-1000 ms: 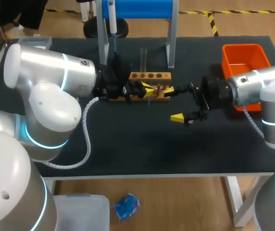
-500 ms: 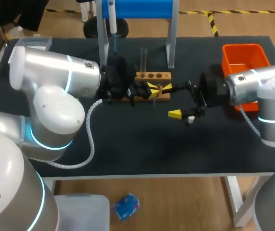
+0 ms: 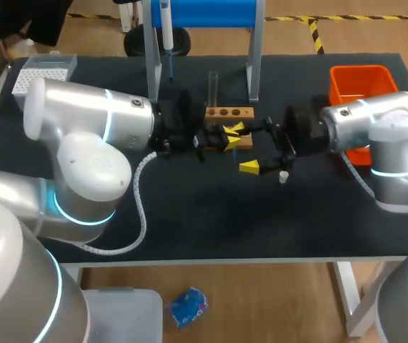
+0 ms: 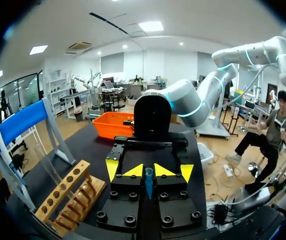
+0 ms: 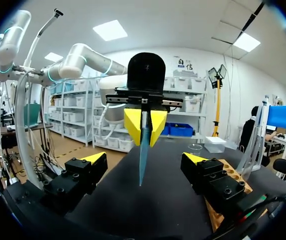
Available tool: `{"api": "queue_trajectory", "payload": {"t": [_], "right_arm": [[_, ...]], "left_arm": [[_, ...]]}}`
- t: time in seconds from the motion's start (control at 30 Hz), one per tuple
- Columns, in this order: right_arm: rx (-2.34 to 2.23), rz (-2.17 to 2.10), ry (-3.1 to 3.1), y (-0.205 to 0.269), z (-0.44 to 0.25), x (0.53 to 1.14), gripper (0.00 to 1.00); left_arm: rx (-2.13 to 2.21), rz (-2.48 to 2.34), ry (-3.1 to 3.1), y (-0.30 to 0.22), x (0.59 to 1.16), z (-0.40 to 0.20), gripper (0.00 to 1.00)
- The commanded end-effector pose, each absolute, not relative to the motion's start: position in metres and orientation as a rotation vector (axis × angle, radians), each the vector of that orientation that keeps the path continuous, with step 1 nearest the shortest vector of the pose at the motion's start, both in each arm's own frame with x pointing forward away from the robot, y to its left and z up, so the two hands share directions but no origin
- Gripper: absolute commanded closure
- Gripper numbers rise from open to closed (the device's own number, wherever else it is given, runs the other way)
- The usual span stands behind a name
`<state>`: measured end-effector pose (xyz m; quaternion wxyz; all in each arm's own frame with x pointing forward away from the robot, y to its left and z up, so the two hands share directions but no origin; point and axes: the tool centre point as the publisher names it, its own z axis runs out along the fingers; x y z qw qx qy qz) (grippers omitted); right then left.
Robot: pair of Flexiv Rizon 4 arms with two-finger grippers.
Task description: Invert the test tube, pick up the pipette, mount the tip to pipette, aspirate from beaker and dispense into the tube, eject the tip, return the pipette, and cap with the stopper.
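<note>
Head view: right gripper [image 3: 243,148] spread beside rack [image 3: 229,112] edge

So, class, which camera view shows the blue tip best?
The right wrist view: the blue tip shows nearly full length, gripped in the left gripper. The left wrist view shows only a short stub between its fingers; the head view barely shows it.

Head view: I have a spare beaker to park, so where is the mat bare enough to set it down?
The widest bare stretch of mat runs along the near edge, in front of both hands. A smaller patch lies at the back between the blue stand and the orange bin. Crowded: the middle, where left hand, open right hand and wooden rack meet.
</note>
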<state>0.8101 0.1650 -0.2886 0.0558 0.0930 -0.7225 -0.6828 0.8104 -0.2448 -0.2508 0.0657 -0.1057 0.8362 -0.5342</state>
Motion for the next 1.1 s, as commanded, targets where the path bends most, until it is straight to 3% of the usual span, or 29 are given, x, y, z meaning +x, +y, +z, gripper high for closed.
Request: {"api": "queue_trajectory", "payload": {"t": [0.03, 0.1, 0.3, 0.4, 0.97, 1.1], "right_arm": [[0.277, -2.07, -2.188, 0.168, -0.291, 0.812, 0.15], [0.275, -2.07, -2.186, 0.169, -0.292, 0.812, 0.31], [0.272, -2.067, -2.182, 0.173, -0.292, 0.812, 0.29], [0.277, -2.059, -2.182, 0.176, -0.293, 0.812, 0.5], [0.273, -2.045, -2.187, 0.177, -0.297, 0.812, 0.56], [0.282, -2.058, -2.178, 0.178, -0.295, 0.811, 0.64]], "left_arm": [[-0.31, -1.637, 2.511, -0.249, 0.812, -0.257, 1.0], [-0.309, -1.632, 2.516, -0.25, 0.813, -0.257, 1.0], [-0.305, -1.583, 2.542, -0.252, 0.814, -0.261, 1.0], [-0.304, -1.577, 2.545, -0.252, 0.814, -0.262, 1.0], [-0.301, -1.575, 2.537, -0.248, 0.814, -0.261, 1.0], [-0.298, -1.578, 2.54, -0.249, 0.814, -0.262, 1.0]]}}
